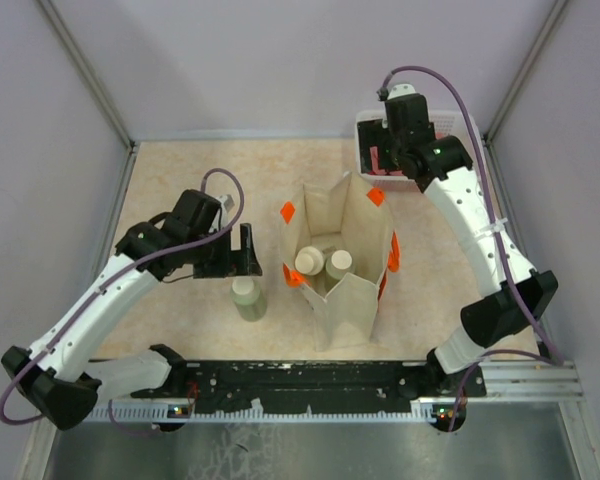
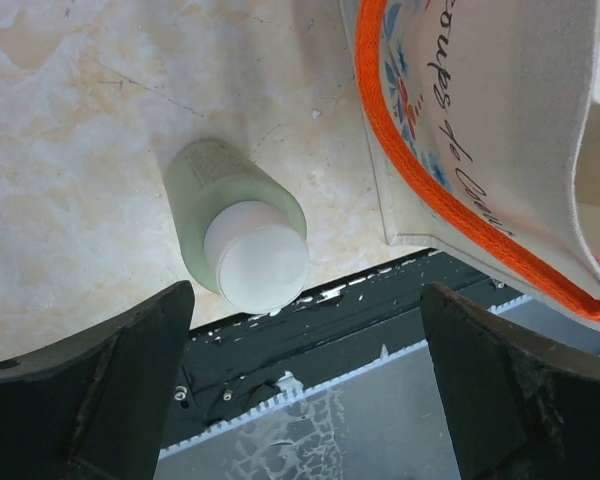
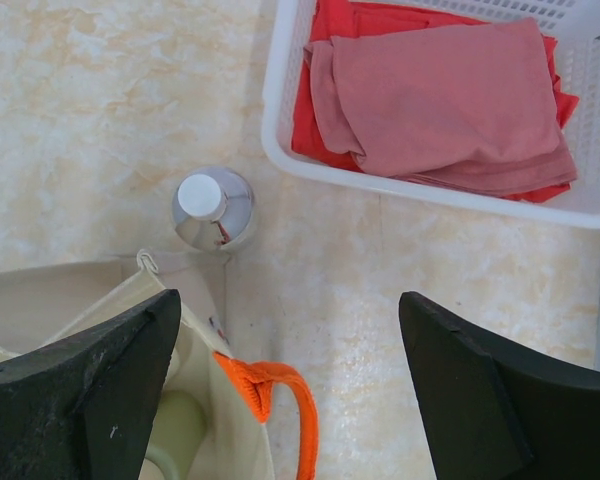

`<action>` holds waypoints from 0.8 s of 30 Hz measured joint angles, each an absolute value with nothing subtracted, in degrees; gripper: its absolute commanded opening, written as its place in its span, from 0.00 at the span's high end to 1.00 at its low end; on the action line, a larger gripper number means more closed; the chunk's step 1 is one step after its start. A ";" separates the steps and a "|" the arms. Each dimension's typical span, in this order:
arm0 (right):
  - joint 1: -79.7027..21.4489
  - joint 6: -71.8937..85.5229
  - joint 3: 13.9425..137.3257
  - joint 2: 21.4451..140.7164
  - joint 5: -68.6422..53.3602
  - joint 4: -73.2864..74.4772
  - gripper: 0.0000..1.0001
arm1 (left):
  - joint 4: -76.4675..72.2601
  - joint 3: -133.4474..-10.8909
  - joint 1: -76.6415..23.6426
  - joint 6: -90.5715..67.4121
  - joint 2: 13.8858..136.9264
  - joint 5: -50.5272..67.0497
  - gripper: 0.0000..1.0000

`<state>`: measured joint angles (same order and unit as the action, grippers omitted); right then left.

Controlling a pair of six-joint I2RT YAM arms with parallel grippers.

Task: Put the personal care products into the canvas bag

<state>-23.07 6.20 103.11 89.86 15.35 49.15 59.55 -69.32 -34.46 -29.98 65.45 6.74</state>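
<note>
canvas bag (image 1: 348, 312): two bottles (image 1: 310, 262) inside
my left claw (image 1: 250, 250): wide open, empty, over green bottle (image 2: 242, 235)
my right claw (image 3: 288, 310): open, empty

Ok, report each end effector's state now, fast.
Left end effector: open, empty, close to the green bottle.
Right end effector: open, empty.

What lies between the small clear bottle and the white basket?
Nothing: in the right wrist view only bare tabletop separates the clear bottle from the white basket.
</note>
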 measured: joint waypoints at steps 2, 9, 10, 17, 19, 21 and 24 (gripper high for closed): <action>-23.07 6.20 103.11 89.86 15.35 49.15 0.10 | 59.37 -68.05 -34.46 -30.89 63.68 6.17 0.00; -23.07 6.02 103.11 89.86 15.62 49.39 0.10 | 58.35 -61.73 -34.52 -32.16 61.49 5.74 0.00; -23.07 6.00 103.11 89.86 15.77 49.41 0.10 | 58.33 -61.39 -34.54 -32.16 61.49 5.74 0.00; -23.07 5.96 103.11 89.86 16.73 50.48 0.09 | 57.95 -61.01 -35.03 -32.12 61.47 5.37 0.00; -23.07 5.96 103.11 89.86 16.78 50.59 0.09 | 57.91 -60.90 -35.18 -32.12 61.47 5.34 0.00; -23.07 5.96 103.11 89.86 16.80 50.61 0.09 | 57.89 -60.88 -35.38 -32.12 61.49 5.34 0.00; -23.07 5.96 103.11 89.86 16.91 50.61 0.09 | 57.91 -60.88 -35.75 -32.10 61.58 5.34 0.00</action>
